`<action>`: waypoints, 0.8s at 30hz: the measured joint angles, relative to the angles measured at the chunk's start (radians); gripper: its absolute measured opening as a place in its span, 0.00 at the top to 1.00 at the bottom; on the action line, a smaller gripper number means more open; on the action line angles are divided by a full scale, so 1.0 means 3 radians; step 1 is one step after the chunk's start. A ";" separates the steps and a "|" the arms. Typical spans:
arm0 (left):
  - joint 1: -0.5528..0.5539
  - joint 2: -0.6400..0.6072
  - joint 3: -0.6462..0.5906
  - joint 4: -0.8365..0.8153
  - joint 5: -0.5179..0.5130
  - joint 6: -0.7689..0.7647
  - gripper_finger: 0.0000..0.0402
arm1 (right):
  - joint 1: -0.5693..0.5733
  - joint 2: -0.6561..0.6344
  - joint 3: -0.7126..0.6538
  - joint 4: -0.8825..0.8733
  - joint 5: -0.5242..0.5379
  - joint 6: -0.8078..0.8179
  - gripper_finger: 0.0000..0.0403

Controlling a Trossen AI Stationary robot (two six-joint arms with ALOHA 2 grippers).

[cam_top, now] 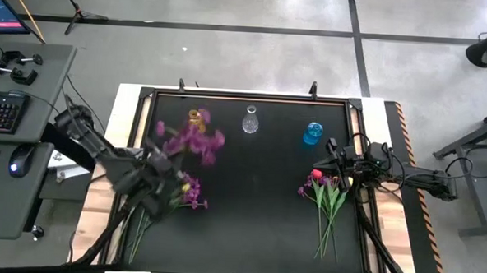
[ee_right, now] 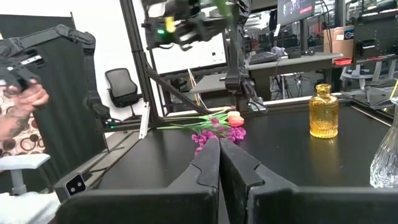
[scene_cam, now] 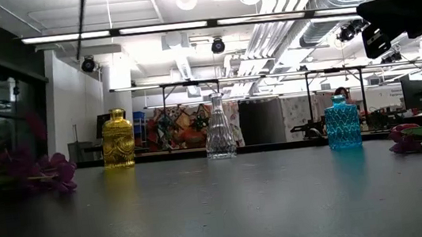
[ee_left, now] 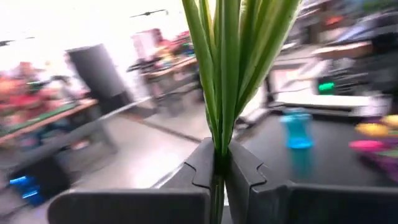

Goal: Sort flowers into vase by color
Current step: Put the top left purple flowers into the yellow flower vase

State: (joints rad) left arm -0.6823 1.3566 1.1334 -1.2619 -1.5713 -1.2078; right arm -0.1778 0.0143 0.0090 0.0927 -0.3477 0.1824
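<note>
Green stems [ee_left: 225, 68], several together, clamped between the closed fingers of the left gripper [ee_left: 219, 163], rising straight up out of the grip.

Landmark for places: the clear glass vase [cam_top: 250, 120], standing at the middle of the far edge of the black table [cam_top: 256, 236].

- Left gripper [cam_top: 153, 184]: well to the left of the clear vase and nearer the front, closed on the stems; a bushy purple spray [cam_top: 192, 140] shows blurred between it and the yellow vase.
- Purple flowers [cam_top: 193, 194] on the table: just beside the left gripper, left of and nearer than the clear vase; stems trail toward the front edge.
- Yellow vase [cam_top: 197, 117]: just left of the clear vase, same row, upright.
- Blue vase [cam_top: 312, 133]: right of the clear vase, upright.
- Right gripper [cam_top: 335, 161]: right of the clear vase, near the blue vase, fingers [ee_right: 205, 163] pressed together on nothing.
- Bunch of pink and purple flowers [cam_top: 325, 189]: lying flat just in front of the right gripper, stems pointing to the front edge.
- A person's hand [ee_right: 23, 98]: beyond the table, in the room, seen from the right wrist.
</note>
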 joint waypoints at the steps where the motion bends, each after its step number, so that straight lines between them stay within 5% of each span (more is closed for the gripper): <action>1: 0.0133 -0.0002 -0.0060 -0.0067 -0.0005 -0.0176 0.99 | -0.0001 0.0000 0.0000 -0.0001 0.0000 -0.0001 1.00; 9: 0.0851 -0.0022 -0.1020 -0.0162 0.0012 -0.1649 1.00 | 0.0001 0.0001 0.0000 -0.0002 0.0000 0.0001 1.00; 13: 0.0877 -0.0030 -0.1118 -0.0163 0.0001 -0.1761 1.00 | 0.0000 0.0001 0.0000 -0.0008 0.0000 0.0001 1.00; 16: 0.0777 0.0016 -0.0971 0.0083 0.0003 -0.1139 1.00 | -0.0001 0.0001 0.0000 -0.0010 0.0000 0.0000 1.00; 20: 0.0849 0.0085 -0.0657 0.0546 0.0001 0.0438 1.00 | 0.0001 0.0001 0.0000 -0.0025 0.0000 0.0001 1.00; 24: 0.1289 0.0072 -0.0471 0.1175 0.0504 0.1937 1.00 | -0.0001 0.0001 0.0000 -0.0025 0.0000 0.0000 1.00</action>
State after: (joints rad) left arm -0.2955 1.3782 0.9920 -0.9095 -1.4200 -0.6268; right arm -0.1780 0.0146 0.0090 0.0853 -0.3477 0.1823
